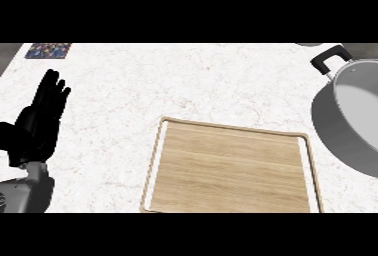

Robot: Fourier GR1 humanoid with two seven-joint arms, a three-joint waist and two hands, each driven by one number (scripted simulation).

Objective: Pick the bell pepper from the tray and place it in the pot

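Look first at your left hand (40,122), at nine o'clock in the head view: its fingers are straight and pointing up, holding nothing. It looks parked at the counter's edge, out of the way, not reaching for anything. Your right hand does not show at all, so you cannot say what its fingers are doing.

The wooden tray (232,167) lies at about six o'clock, its raised rim framing a bare board. No bell pepper shows on it, nor anywhere on the white marbled counter (184,80). The steel pot (351,117) sits at three o'clock, partly cut off by the view's right edge, its black handle (328,57) pointing toward eleven o'clock. What you can see of its inside is plain grey; the hidden part may hold the pepper, or the unseen right hand may, but you cannot tell which.

Around the work area there is little else: a small patterned mat (49,50) at eleven o'clock, well apart from the tray. Nothing stands between tray and pot; the pot's near wall just beside the tray's right rim is the only thing to clear.
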